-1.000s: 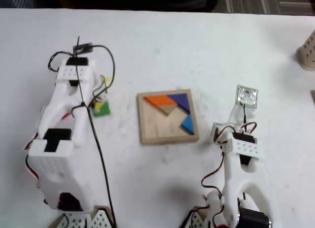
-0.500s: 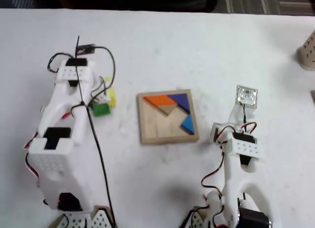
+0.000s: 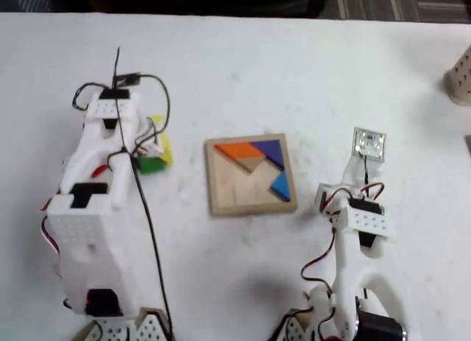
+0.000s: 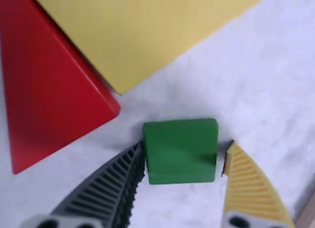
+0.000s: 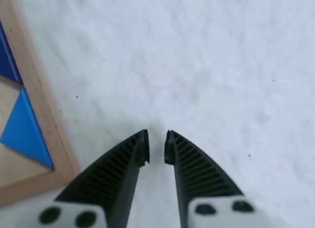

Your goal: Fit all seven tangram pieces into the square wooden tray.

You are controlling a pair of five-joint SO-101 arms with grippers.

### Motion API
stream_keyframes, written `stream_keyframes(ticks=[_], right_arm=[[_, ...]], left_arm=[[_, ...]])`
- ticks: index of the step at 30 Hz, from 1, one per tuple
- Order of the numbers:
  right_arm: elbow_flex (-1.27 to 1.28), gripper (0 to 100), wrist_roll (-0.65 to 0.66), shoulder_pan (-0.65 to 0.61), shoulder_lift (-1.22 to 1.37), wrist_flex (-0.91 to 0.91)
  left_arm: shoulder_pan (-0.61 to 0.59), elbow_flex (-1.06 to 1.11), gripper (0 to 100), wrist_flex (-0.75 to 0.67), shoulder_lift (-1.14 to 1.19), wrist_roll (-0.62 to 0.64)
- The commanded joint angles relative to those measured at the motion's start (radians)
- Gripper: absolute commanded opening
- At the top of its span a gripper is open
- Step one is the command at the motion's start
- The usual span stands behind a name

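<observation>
1. Wooden tray (image 3: 252, 174) sits mid-bench, slightly skewed, with white bench (image 3: 294, 76) open on all four sides of it.
2. Four pieces lie in the tray: an orange piece (image 3: 237, 149) along the far edge at the left, a tan triangle beside it, a dark blue piece (image 3: 271, 151) in the far right corner, and a light blue triangle (image 3: 280, 185) against the right edge. The near left part shows bare wood.
3. Loose pieces lie left of the tray, beside the left arm: a green square (image 3: 151, 164) with a yellow piece (image 3: 163, 142) just beyond it. A strip of open bench separates them from the tray's left edge.
4. In the left wrist view the green square (image 4: 180, 150) lies flat on the bench, apart from the yellow piece (image 4: 142, 31) and a red triangle (image 4: 49, 90). Those two run close alongside each other; I cannot tell if they touch.
5. Left gripper (image 4: 183, 159) is spread around the green square. The dark finger is at one edge and the yellow finger just off the opposite edge, with a sliver of gap.
6. Right gripper (image 5: 156, 146) is nearly pressed together, with nothing between the fingers. It is low over bare bench just right of the tray's rim (image 5: 34, 114), near the light blue triangle (image 5: 24, 127).
7. A small square panel (image 3: 369, 143) right of the tray is part of the right arm.
</observation>
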Motion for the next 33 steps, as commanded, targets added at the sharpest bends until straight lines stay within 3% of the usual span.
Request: stream_keyframes(ticks=[1, 4, 13, 20, 28, 33], right_arm=[[-0.008, 6.0, 0.011, -0.007, -0.028, -0.016], [-0.008, 6.0, 0.011, -0.007, -0.028, -0.016], [-0.008, 6.0, 0.011, -0.007, -0.028, -0.016], [-0.008, 6.0, 0.011, -0.007, -0.028, -0.016], [-0.008, 6.0, 0.011, -0.007, -0.028, -0.016], [-0.008, 6.0, 0.011, -0.007, -0.028, -0.016]], left_arm=[[0.001, -0.038, 11, 0.002, -0.007, -0.008], [0.022, -0.038, 2, 0.009, -0.007, -0.034], [0.038, -0.038, 3, 0.028, -0.012, -0.077], [0.042, -0.176, 3, 0.176, -0.007, -0.078], [0.093, -0.181, 3, 0.186, 0.001, -0.083], [0.065, -0.183, 4, 0.187, -0.008, -0.084]])
